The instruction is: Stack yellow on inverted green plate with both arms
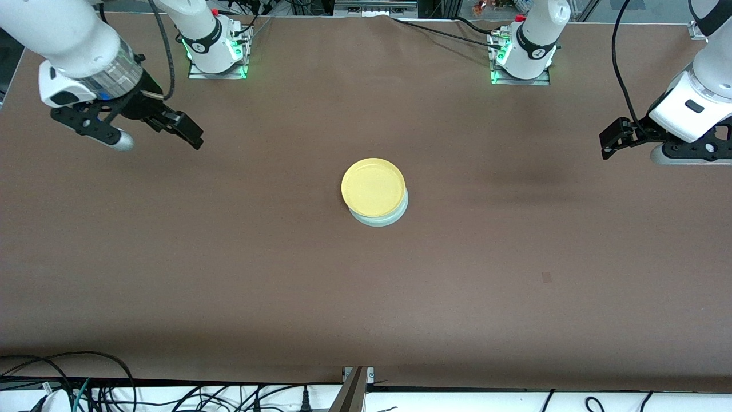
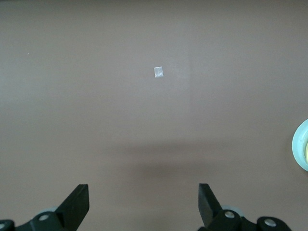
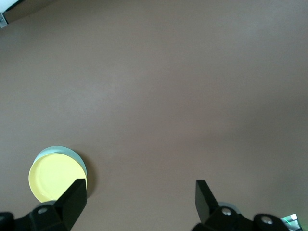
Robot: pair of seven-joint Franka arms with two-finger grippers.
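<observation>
The yellow plate (image 1: pixel 373 187) lies on top of the pale green plate (image 1: pixel 394 216) at the middle of the table; only a crescent of the green rim shows beneath it. The stack also shows in the right wrist view, yellow (image 3: pixel 55 176) over green (image 3: pixel 72 155), and its rim shows at the edge of the left wrist view (image 2: pixel 301 150). My right gripper (image 1: pixel 186 133) is open and empty, up over the right arm's end of the table. My left gripper (image 1: pixel 611 143) is open and empty over the left arm's end. Both are well away from the stack.
Brown table cover (image 1: pixel 229 257) all around the stack. A small pale square mark (image 1: pixel 546 277) lies on the cover toward the left arm's end, also in the left wrist view (image 2: pixel 159 72). Arm bases (image 1: pixel 216 51) (image 1: pixel 523 57) stand along the table's back. Cables run along the front edge.
</observation>
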